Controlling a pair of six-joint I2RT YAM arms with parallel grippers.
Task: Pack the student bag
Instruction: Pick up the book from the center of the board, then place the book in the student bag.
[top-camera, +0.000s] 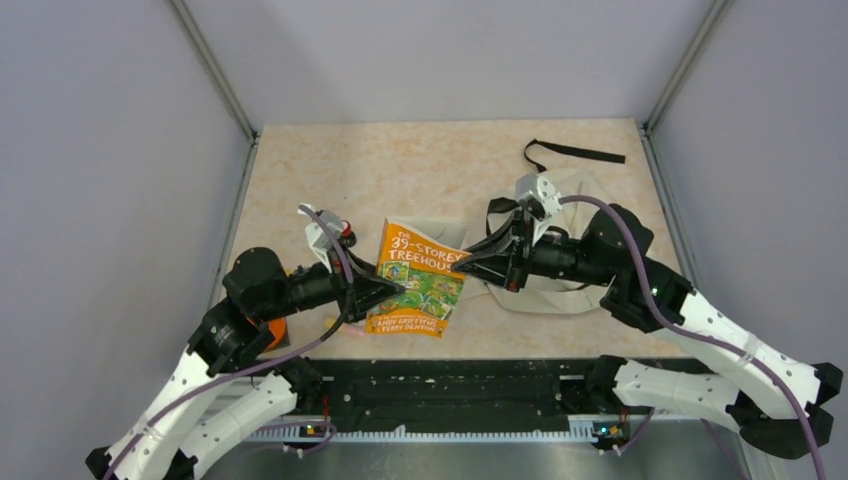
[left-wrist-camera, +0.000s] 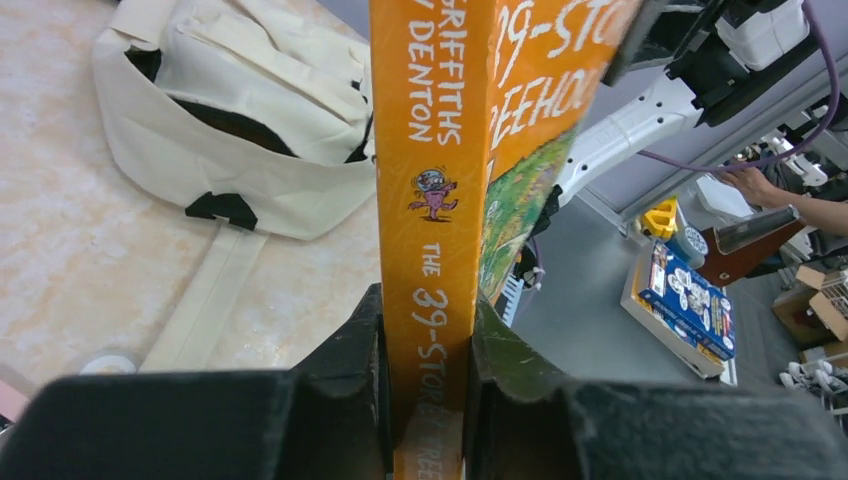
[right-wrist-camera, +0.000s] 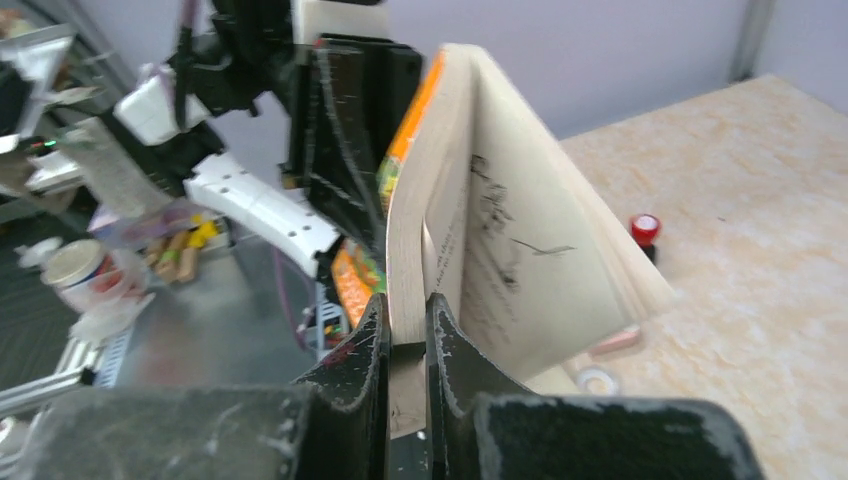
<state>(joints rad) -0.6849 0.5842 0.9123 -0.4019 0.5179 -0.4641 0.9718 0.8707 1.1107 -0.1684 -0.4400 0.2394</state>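
Cream fabric of the student bag (top-camera: 545, 297) lies on the desk (top-camera: 400, 170) under my right arm in the top view; the orange book (top-camera: 415, 280) hangs between the left gripper (top-camera: 395, 290) and the right gripper (top-camera: 470, 262). Left wrist view: jaws clamped on the book's spine, the bag lying open behind. Right wrist view: jaws pinched on the book's fanned pages.

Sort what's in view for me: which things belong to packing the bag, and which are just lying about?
For the job:
student bag
39-Storey Treehouse book, clamped by left gripper and right gripper

Lying about:
small red-capped item
small white ring
pink stick
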